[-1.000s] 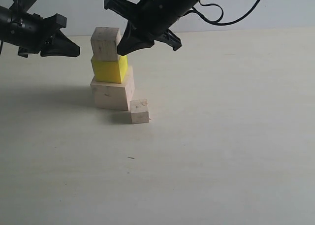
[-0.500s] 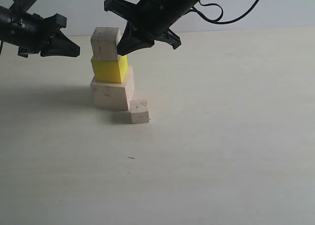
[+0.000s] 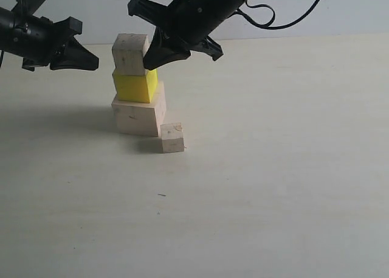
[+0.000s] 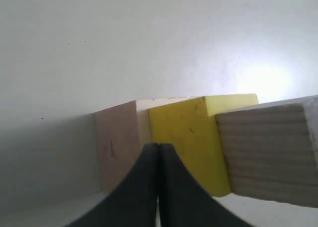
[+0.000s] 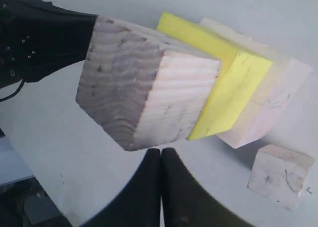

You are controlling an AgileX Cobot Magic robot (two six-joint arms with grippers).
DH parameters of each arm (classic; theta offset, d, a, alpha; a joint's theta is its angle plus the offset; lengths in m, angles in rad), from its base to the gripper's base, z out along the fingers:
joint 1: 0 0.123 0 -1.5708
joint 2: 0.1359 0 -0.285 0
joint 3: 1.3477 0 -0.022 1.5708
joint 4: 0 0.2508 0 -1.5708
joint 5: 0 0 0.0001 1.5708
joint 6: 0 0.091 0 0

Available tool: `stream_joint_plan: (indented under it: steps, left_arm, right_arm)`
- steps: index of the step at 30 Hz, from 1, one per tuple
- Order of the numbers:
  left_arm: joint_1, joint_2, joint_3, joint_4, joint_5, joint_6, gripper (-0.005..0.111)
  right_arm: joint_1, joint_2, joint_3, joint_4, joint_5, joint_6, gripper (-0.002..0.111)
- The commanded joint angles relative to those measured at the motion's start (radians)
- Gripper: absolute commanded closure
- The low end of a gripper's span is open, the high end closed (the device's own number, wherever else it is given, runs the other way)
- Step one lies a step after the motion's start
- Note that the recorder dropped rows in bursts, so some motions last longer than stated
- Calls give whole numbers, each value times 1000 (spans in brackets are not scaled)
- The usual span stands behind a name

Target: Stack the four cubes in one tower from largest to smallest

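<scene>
Both clenched, empty: left gripper [image 3: 93, 64], right gripper [image 3: 148, 64] flank tower [image 3: 135, 86]; small cube [image 3: 172, 137] beside it; bare table [image 3: 279, 168] rightward.

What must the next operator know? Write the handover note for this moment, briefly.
Left tool: shut, empty, in the air, clear of the cubes.
Right tool: shut, empty, close to the medium wood cube; contact unclear.
Done: large wood cube on the table, yellow cube on it, medium wood cube on top.
Left: small wood cube lies on the table beside the large wood cube; place it on top.
</scene>
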Motion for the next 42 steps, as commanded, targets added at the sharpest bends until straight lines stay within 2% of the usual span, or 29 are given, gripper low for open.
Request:
stream_joint_plan:
  steps: [1,8,21,42]
  left_arm:
    - [2,-11,3,-7,2,3,107]
    - [2,-11,3,-5,3,3,107]
    - [2,-11,3,-7,1,3,107]
    - [2,-11,3,-7,-1,3,107]
  right_arm:
    - [1,-10,6,-8,10,-16,108]
    - [1,-10,6,-86,17,46,108]
    - [1,27,6,3,-17,21,108]
    - [1,27,6,11,-31,-15,108]
